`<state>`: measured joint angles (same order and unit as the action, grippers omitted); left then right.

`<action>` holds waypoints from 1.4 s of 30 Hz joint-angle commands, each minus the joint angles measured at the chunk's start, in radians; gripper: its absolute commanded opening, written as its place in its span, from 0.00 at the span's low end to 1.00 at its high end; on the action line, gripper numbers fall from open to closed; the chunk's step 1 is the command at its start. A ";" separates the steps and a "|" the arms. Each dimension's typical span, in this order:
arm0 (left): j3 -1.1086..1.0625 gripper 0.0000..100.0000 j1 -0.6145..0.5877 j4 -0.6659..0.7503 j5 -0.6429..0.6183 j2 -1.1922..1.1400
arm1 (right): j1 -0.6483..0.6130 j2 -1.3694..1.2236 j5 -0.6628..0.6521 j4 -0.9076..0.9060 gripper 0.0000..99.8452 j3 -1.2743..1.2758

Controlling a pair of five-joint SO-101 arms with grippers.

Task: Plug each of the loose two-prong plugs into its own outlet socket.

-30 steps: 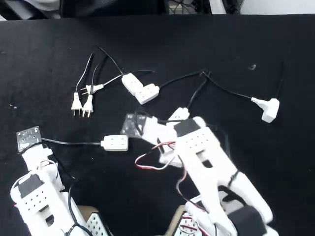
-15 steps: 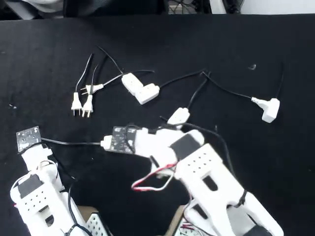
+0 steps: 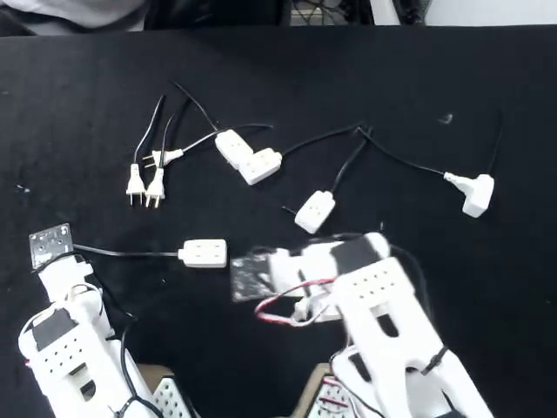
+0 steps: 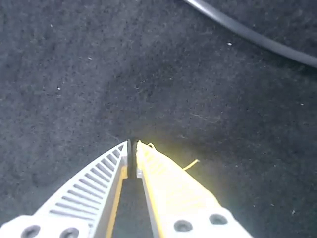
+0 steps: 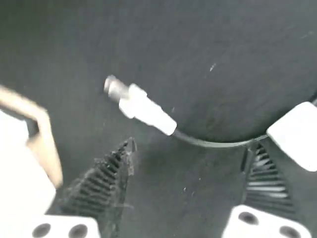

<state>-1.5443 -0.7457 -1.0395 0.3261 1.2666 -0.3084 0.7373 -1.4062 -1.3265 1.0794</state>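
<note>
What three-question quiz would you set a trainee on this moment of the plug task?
1. True or false: the left claw is shut with nothing between its fingers.
2. Multiple choice: how many loose plugs lie grouped on the table at the left of the high view? A) two B) three C) five
3. Short answer: in the right wrist view, what lies just past the tips of the open right claw?

Key
1. True.
2. B.
3. A white plug with its cable.
</note>
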 commanded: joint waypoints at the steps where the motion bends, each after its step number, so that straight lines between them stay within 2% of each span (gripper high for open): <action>1: 0.018 0.05 0.012 -0.008 0.008 0.006 | 0.071 -0.015 -0.107 0.095 0.32 0.062; 6: 0.018 0.05 0.012 -0.008 0.008 0.006 | 0.071 -0.015 -0.107 0.331 0.32 0.205; 12: 0.018 0.05 0.012 -0.008 0.008 0.006 | 0.038 -0.015 -0.106 0.362 0.32 0.223; 14: 0.018 0.05 0.012 -0.008 0.008 0.006 | 0.012 -0.015 -0.106 0.362 0.26 0.223; 18: 0.018 0.05 0.012 -0.008 0.009 0.006 | -0.055 -0.015 -0.031 0.362 0.02 0.223; 19: 0.018 0.05 0.012 -0.008 0.009 0.006 | -0.080 -0.015 -0.012 0.362 0.01 0.228; 21: 0.018 0.05 0.012 -0.008 0.009 0.006 | -0.114 -0.015 0.000 0.361 0.05 0.232; 27: 0.018 0.05 0.012 -0.008 0.009 0.006 | -0.146 -0.015 0.014 0.348 0.01 0.197; 29: 0.018 0.05 0.012 -0.008 0.009 0.006 | -0.170 -0.010 0.115 0.321 0.01 0.137; 33: 0.016 0.05 0.012 -0.008 0.009 0.006 | -0.255 -0.015 0.479 0.209 0.01 -0.028; 36: 0.016 0.05 0.012 -0.009 0.009 0.006 | -0.301 -0.016 0.661 0.094 0.01 -0.102; 39: 0.016 0.05 0.012 -0.009 0.009 0.006 | -0.313 -0.016 0.784 -0.017 0.01 -0.176; 42: 0.016 0.05 0.012 -0.009 0.009 0.006 | -0.295 -0.016 0.790 -0.158 0.01 -0.311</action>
<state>-1.5443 -0.7457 -1.0395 0.3261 1.2666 -0.6061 0.7373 -0.6406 -1.3648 0.9168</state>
